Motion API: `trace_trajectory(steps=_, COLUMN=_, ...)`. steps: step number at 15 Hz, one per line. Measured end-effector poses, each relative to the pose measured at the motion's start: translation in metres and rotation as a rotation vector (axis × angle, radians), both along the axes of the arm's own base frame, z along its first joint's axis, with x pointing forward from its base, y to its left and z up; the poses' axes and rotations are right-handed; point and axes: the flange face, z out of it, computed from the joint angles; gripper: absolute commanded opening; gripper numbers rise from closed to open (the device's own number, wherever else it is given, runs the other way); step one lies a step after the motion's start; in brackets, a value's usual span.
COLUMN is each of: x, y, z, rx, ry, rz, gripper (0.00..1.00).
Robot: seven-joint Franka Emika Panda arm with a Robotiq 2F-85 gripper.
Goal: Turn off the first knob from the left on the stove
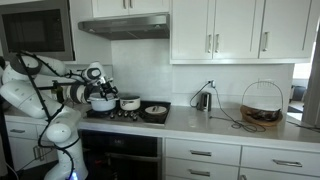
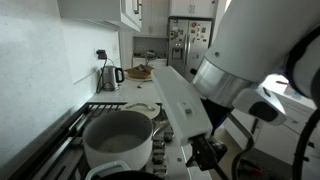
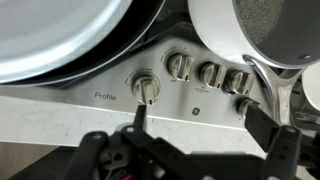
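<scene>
The stove (image 1: 128, 116) stands under the arm in an exterior view. Its silver control panel (image 3: 110, 85) fills the wrist view, with a row of round metal knobs. The leftmost knob in that view (image 3: 146, 88) stands apart from four others (image 3: 210, 73) to its right. My gripper (image 3: 200, 125) is open, fingers spread wide. One dark fingertip appears just below the leftmost knob in that view, but is well above it, not touching it. The other finger is at the right, beside another knob (image 3: 243, 103). In both exterior views the gripper (image 1: 99, 97) (image 2: 205, 155) hangs at the stove's front edge.
A white pot (image 2: 120, 140) and further pots (image 1: 129, 102) and a dark pan (image 1: 155, 112) sit on the cooktop, their rims looming in the wrist view (image 3: 60, 40). A kettle (image 1: 203, 100) and a wire basket (image 1: 262, 105) stand on the counter.
</scene>
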Motion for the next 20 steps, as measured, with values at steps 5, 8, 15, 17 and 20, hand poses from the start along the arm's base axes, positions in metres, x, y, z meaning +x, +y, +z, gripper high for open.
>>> trace_trajectory(steps=5, x=-0.020, y=-0.011, z=0.044, rx=0.000, ry=-0.074, rz=-0.039, gripper=1.00)
trace_trajectory(steps=8, x=-0.027, y=-0.019, z=0.062, rx=0.011, ry=-0.120, rz=-0.064, gripper=1.00)
trace_trajectory(steps=15, x=-0.029, y=-0.021, z=0.065, rx=0.009, ry=-0.132, rz=-0.071, gripper=1.00)
trace_trajectory(steps=17, x=-0.029, y=-0.021, z=0.065, rx=0.009, ry=-0.131, rz=-0.071, gripper=1.00)
trace_trajectory(steps=20, x=-0.029, y=-0.021, z=0.065, rx=0.009, ry=-0.131, rz=-0.071, gripper=1.00)
